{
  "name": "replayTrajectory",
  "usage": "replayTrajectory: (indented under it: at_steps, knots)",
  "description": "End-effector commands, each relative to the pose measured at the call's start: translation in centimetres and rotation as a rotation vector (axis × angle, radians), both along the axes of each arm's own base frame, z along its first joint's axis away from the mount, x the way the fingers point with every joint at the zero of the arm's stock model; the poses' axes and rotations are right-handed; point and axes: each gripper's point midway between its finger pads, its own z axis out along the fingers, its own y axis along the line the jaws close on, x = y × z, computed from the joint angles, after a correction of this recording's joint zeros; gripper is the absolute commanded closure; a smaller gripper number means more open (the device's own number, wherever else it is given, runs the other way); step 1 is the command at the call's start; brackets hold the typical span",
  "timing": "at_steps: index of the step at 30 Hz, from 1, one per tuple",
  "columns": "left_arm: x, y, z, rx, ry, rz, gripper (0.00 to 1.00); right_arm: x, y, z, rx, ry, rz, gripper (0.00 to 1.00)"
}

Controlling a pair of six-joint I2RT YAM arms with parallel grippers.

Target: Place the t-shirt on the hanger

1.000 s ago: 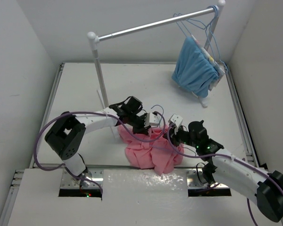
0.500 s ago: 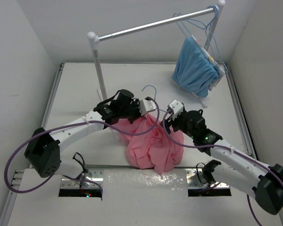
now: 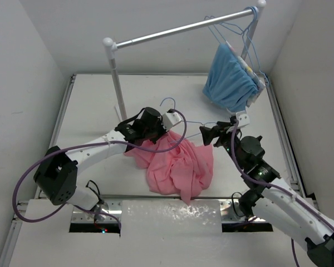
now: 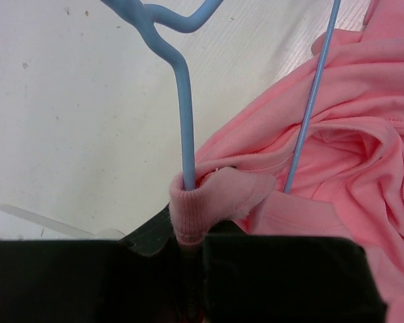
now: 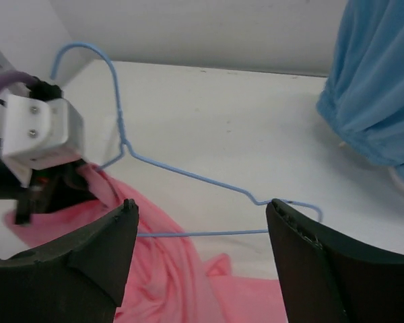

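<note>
Right now the t-shirt (image 3: 178, 167) lies heaped mid-table (image 3: 94, 105), toward the near edge. My left gripper (image 4: 188, 245) pinches its collar w/ the hanger (image 4: 184, 121) neck poking out. My right gripper (image 5: 202, 205) is spread wide, the hanger's shoulder just past its 2 fingertips. Far-right corner: blue garment (image 3: 229, 80) on the rail (image 3: 178, 30).

right gripper (image 5: 202, 206) jaws spread wide, thin light-blue wire hanger (image 5: 188, 173) across the gap past the fingertips, pink t-shirt (image 5: 168, 269) bunched below it, light-blue garment (image 5: 377, 87) top right, white surface (image 5: 222, 108) behind
</note>
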Motion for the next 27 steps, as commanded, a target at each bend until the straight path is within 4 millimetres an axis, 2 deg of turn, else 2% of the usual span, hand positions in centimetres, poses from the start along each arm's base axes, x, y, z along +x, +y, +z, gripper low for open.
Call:
replayTrajectory:
  at_steps: [1,2,3,4,5,6,8,9,10,11,13,18,19,21,27]
  knots:
    - [1.9,-0.8,3.0,-0.082,-0.072,0.064,1.0,-0.7,2.1,-1.3,0.178,0.055,0.062,0.27]
    - [1.9,-0.9,2.9,-0.085,-0.068,0.062,1.0,-0.9,3.1,-2.1,0.231,0.089,0.091,0.37]
    - [1.9,-0.9,2.9,-0.087,-0.066,0.064,1.0,-1.0,4.2,-4.0,0.226,0.137,0.117,0.42]
    - [2.0,-1.0,2.8,-0.087,-0.063,0.064,1.0,-0.9,4.7,-4.8,0.248,0.147,0.119,0.52]
    - [2.0,-0.9,2.8,-0.083,-0.062,0.068,1.0,-0.9,5.6,-6.9,0.216,0.206,0.121,0.57]
    - [2.0,-0.8,2.7,-0.078,-0.059,0.069,1.0,-0.7,6.0,-7.5,0.213,0.223,0.118,0.58]
    - [2.0,-0.8,2.6,-0.073,-0.06,0.069,1.0,-0.5,7.4,-7.6,0.244,0.232,0.149,0.55]
    - [2.0,-0.8,2.6,-0.073,-0.06,0.067,1.0,-0.3,7.9,-8.8,0.235,0.266,0.152,0.51]
    - [2.0,-0.8,2.6,-0.074,-0.059,0.065,1.0,0.0,8.7,-8.4,0.248,0.264,0.179,0.46]
    - [2.0,-0.8,2.6,-0.075,-0.061,0.066,1.0,0.2,9.1,-8.9,0.237,0.282,0.183,0.4]
    - [2.1,-0.9,2.8,-0.079,-0.065,0.064,1.0,0.8,9.8,-10.5,0.218,0.327,0.177,0.39]
    - [2.1,-0.9,2.8,-0.078,-0.068,0.064,1.0,0.6,11.4,-13.5,0.272,0.407,0.209,0.45]
    - [2.1,-0.9,2.6,-0.076,-0.066,0.064,1.0,0.5,11.5,-14.8,0.276,0.445,0.199,0.45]
    - [2.1,-0.9,2.6,-0.074,-0.066,0.067,1.0,0.3,11.8,-15.4,0.289,0.462,0.214,0.46]
    - [2.2,-0.8,2.8,-0.077,-0.073,0.072,1.0,0.1,11.2,-18.8,0.235,0.546,0.152,0.52]
